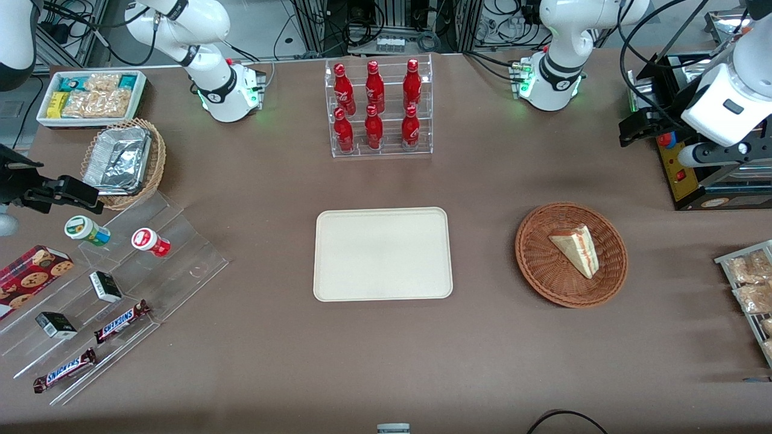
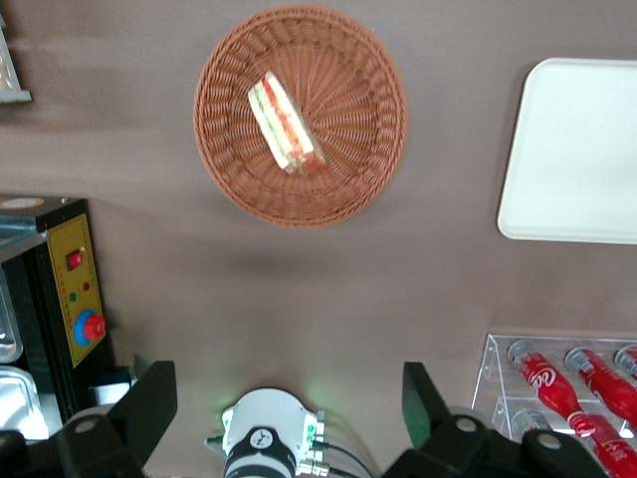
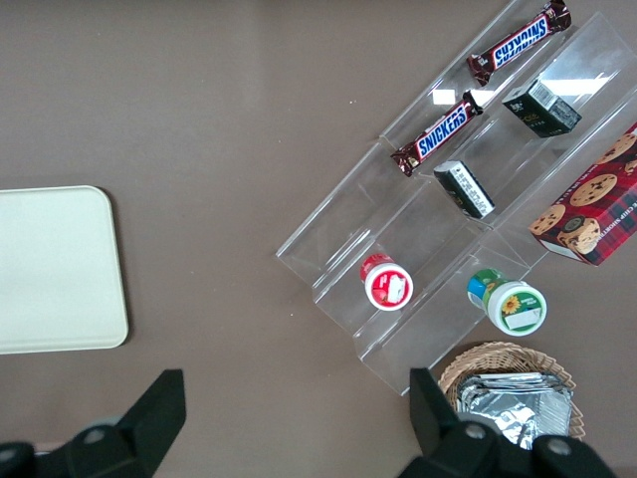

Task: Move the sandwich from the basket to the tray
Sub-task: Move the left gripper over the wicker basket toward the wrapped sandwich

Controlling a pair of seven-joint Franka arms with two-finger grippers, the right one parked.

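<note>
Six red bottles (image 1: 377, 105) stand in a clear rack (image 1: 380, 147) near the surface's (image 1: 386, 349) edge farthest from the front camera, midway along it. Toward the parked arm's end lie a white bin of snack packets (image 1: 90, 96), a tan wicker basket with foil containers (image 1: 123, 161), and a clear stepped stand (image 1: 120, 295) carrying two small tubs, small dark boxes, chocolate bars and a cookie box. Toward the working arm's end, a black box with a yellow control panel (image 1: 675, 172) sits at the surface's edge, and bagged snacks (image 1: 751, 283) lie on a rack nearer the front camera. Nothing stands on the bare surface between the basket (image 1: 537, 265) and the tray (image 1: 382, 254).

Raised well above the surface at the working arm's end, over the control box, the left arm points its wrist downward. Its gripper (image 2: 289, 413) is spread wide, the two dark fingers (image 2: 149, 403) far apart with nothing between them.

Inside the reddish-brown basket the sandwich (image 1: 576, 248) lies on its side, roughly central, its striped red and green cut edge showing. It is well apart from the gripper, lower down and nearer the front camera, with open surface between. Beside the basket, toward the middle of the surface, the cream tray has nothing on it.
</note>
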